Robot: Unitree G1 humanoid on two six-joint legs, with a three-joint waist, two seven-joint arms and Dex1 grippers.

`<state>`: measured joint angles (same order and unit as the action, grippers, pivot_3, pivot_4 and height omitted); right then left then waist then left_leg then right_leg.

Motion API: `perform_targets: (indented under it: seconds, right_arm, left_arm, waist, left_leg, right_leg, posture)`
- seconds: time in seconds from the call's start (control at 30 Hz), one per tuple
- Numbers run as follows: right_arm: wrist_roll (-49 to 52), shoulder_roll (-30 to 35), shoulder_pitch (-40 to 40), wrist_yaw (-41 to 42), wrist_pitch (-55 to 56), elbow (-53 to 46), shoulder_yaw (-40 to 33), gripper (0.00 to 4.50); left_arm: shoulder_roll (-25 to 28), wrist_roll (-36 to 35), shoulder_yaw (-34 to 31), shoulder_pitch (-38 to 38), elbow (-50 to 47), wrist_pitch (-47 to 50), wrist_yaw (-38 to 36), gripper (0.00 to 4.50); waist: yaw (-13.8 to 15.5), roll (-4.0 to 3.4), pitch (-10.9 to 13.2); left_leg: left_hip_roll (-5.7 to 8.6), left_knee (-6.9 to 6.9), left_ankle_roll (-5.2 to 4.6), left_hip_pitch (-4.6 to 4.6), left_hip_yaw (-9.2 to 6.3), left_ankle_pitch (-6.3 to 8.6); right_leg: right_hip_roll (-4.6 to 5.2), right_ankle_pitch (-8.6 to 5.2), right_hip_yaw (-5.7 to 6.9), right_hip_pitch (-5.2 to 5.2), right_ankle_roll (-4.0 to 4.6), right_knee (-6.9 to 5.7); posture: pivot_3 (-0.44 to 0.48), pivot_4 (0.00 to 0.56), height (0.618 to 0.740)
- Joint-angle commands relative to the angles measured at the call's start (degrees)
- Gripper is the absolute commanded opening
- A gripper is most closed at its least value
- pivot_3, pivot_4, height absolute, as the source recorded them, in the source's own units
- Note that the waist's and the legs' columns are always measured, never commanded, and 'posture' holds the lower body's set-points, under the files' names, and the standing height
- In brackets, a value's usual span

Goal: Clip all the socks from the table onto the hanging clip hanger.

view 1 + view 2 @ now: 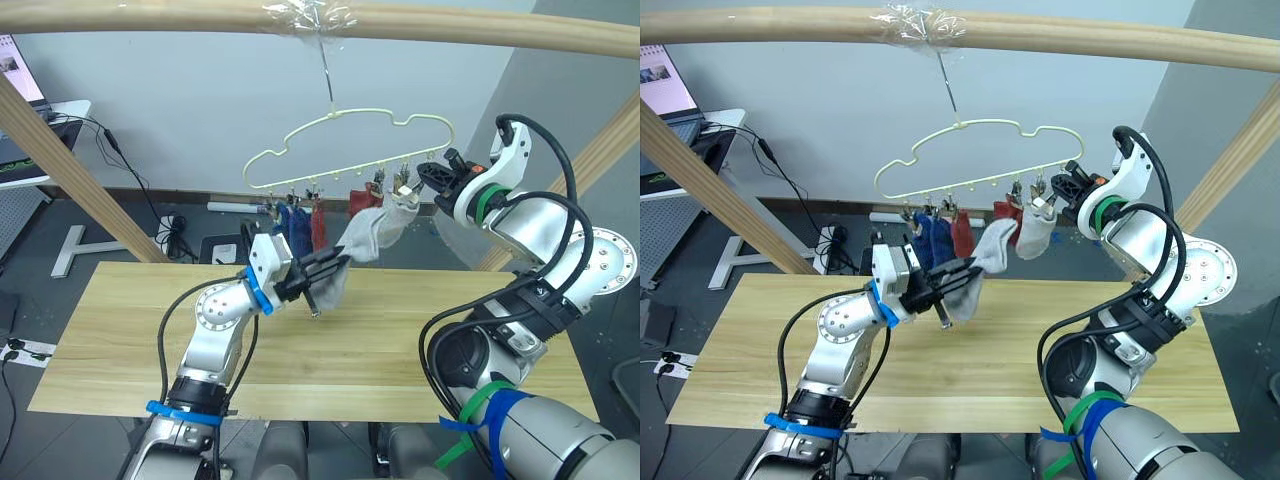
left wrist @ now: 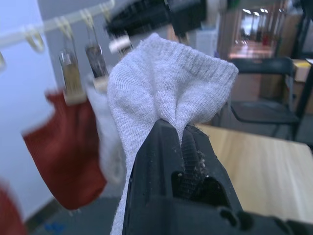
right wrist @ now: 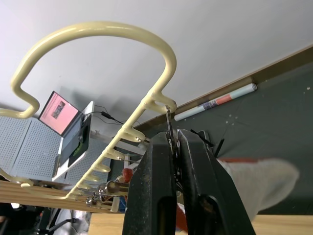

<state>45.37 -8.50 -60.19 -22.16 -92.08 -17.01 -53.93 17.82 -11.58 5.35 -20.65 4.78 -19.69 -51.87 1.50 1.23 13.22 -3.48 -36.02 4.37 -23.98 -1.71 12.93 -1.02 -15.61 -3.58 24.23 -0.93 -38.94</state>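
Observation:
The pale yellow clip hanger (image 1: pixel 350 140) hangs by its hook from the top pole. Two blue socks (image 1: pixel 290 225), two rust red socks (image 1: pixel 362 203) and one light grey sock (image 1: pixel 1036 236) hang from its clips. My left gripper (image 1: pixel 335 265) is shut on a second light grey sock (image 2: pixel 166 83), held up above the table (image 1: pixel 120 340) below the hanger's middle. My right gripper (image 1: pixel 1065 188) is shut on the metal clip (image 3: pixel 169 128) at the hanger's right end, beside the hung grey sock.
Round wooden frame poles run overhead (image 1: pixel 450 25) and slant down on the left (image 1: pixel 60 160) and right (image 1: pixel 590 160). A laptop (image 1: pixel 15 70) sits on a desk far left, with cables on the floor behind the table. A dark chair (image 2: pixel 259 107) stands beyond the table.

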Motion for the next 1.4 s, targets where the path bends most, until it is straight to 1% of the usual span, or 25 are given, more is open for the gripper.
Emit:
perform_targets:
  seconds: [0.03,0.13,0.27,0.33,0.4,0.5,0.63,0.7,0.83,1.13,1.2,1.23,1.4]
  right_arm:
    - [7.2,-3.5,-1.4,-8.2,-0.4,0.4,-3.3,0.0]
    - [13.3,-3.5,-1.1,-13.6,-0.4,1.4,-3.4,0.0]
    - [23.5,-5.6,-1.2,-22.2,-0.4,2.2,-3.8,0.0]
    - [29.1,-5.4,-0.2,-27.2,1.4,3.1,-2.3,0.0]
    - [36.8,-4.3,2.3,-33.1,5.5,4.1,2.0,0.0]
    - [50.2,-0.5,7.5,-42.1,14.4,5.2,11.9,0.0]
    - [63.8,6.7,13.2,-48.8,26.6,4.0,24.3,0.0]
    - [67.0,9.9,15.0,-49.4,31.0,3.2,28.6,0.0]
    - [67.6,13.8,17.3,-47.4,36.6,1.7,33.7,0.0]
    - [67.6,18.8,18.8,-43.1,41.5,1.1,38.5,0.0]
    - [67.6,19.5,19.0,-42.3,42.2,1.0,38.8,0.59]
    - [67.6,19.8,19.0,-41.8,42.5,1.1,38.9,0.79]
    - [67.6,20.3,18.4,-39.6,44.1,0.9,38.9,2.71]
  left_arm:
    - [0.1,0.6,0.6,-0.3,-0.2,-2.1,0.7,0.01]
    - [-0.1,0.8,0.8,-0.5,0.3,-2.0,1.2,0.01]
    - [-1.1,2.1,3.0,-1.4,1.8,-2.8,1.2,0.01]
    - [-1.3,2.8,3.5,-1.9,2.7,-3.5,1.4,0.01]
    - [-1.7,3.1,3.9,-2.5,3.9,-3.9,1.8,0.01]
    - [-2.3,3.7,4.0,-3.9,5.9,-4.8,2.3,0.01]
    - [-2.7,4.0,3.8,-4.8,6.8,-5.1,3.0,0.01]
    - [-2.8,4.0,3.7,-5.2,7.4,-5.5,3.3,0.01]
    - [-2.9,3.6,3.3,-5.8,7.8,-6.2,3.7,0.01]
    - [-2.5,3.3,3.4,-5.6,7.8,-6.0,3.4,0.01]
    - [-2.5,3.2,3.4,-5.5,7.6,-5.9,3.3,0.0]
    - [-2.4,3.2,3.4,-5.4,7.6,-5.8,3.2,0.0]
    - [-2.6,3.3,3.6,-5.7,7.9,-5.9,3.2,0.0]
  waist:
    - [0.0,0.0,0.0]
    - [0.0,0.0,0.0]
    - [-0.1,0.0,0.0]
    - [-0.2,0.0,0.0]
    - [-0.3,-0.01,0.0]
    - [-0.9,0.0,0.0]
    - [-1.6,0.01,0.0]
    - [-1.7,0.01,0.0]
    - [-1.8,0.01,0.0]
    - [-1.8,0.01,0.0]
    - [-1.8,0.02,0.0]
    - [-1.8,0.02,0.0]
    - [-1.8,0.01,0.0]
  left_leg:
    - [0.0,0.0,0.0,0.0,0.0,0.0]
    - [0.0,0.0,0.0,-0.02,-0.02,0.0]
    - [0.0,0.0,-0.01,-0.03,-0.04,0.0]
    - [0.0,0.0,-0.01,-0.05,-0.03,0.0]
    - [0.0,0.01,-0.01,-0.05,-0.04,0.0]
    - [-0.03,0.03,-0.03,-0.07,-0.04,0.01]
    - [-0.03,0.01,-0.07,-0.23,-0.04,0.03]
    - [-0.01,-0.02,-0.07,-0.31,-0.04,0.03]
    - [-0.05,-0.01,-0.07,-0.29,-0.09,0.04]
    - [-0.08,-0.01,-0.07,-0.29,-0.1,0.04]
    - [-0.08,-0.01,-0.07,-0.29,-0.1,0.04]
    - [-0.08,-0.01,-0.07,-0.29,-0.09,0.04]
    - [-0.09,-0.01,-0.07,-0.29,-0.1,0.04]
  right_leg:
    - [0.0,0.0,0.0,0.0,0.0,0.01]
    - [0.0,0.0,0.03,0.0,0.0,0.01]
    - [0.0,0.0,0.05,0.0,0.0,0.02]
    - [0.0,0.0,0.04,0.01,-0.01,0.02]
    - [-0.01,-0.01,0.04,0.03,0.0,0.02]
    - [-0.04,-0.01,0.03,0.05,-0.01,0.02]
    - [-0.03,-0.02,0.03,0.13,-0.02,0.06]
    - [-0.02,-0.02,0.03,0.19,-0.03,0.07]
    - [-0.07,-0.08,0.06,0.19,-0.13,0.08]
    - [-0.1,-0.13,0.05,0.19,-0.22,0.07]
    - [-0.1,-0.13,0.05,0.19,-0.21,0.07]
    - [-0.1,-0.13,0.04,0.19,-0.21,0.07]
    - [-0.11,-0.13,0.04,0.19,-0.22,0.06]
  posture:
    - [0.1,0.233,0.74]
    - [0.093,0.229,0.74]
    - [0.088,0.228,0.74]
    - [0.088,0.228,0.74]
    - [0.088,0.228,0.74]
    - [0.088,0.229,0.74]
    - [0.087,0.23,0.74]
    - [0.087,0.23,0.74]
    - [0.085,0.232,0.74]
    - [0.087,0.235,0.74]
    - [0.086,0.241,0.74]
    - [0.086,0.241,0.74]
    - [0.08,0.243,0.74]
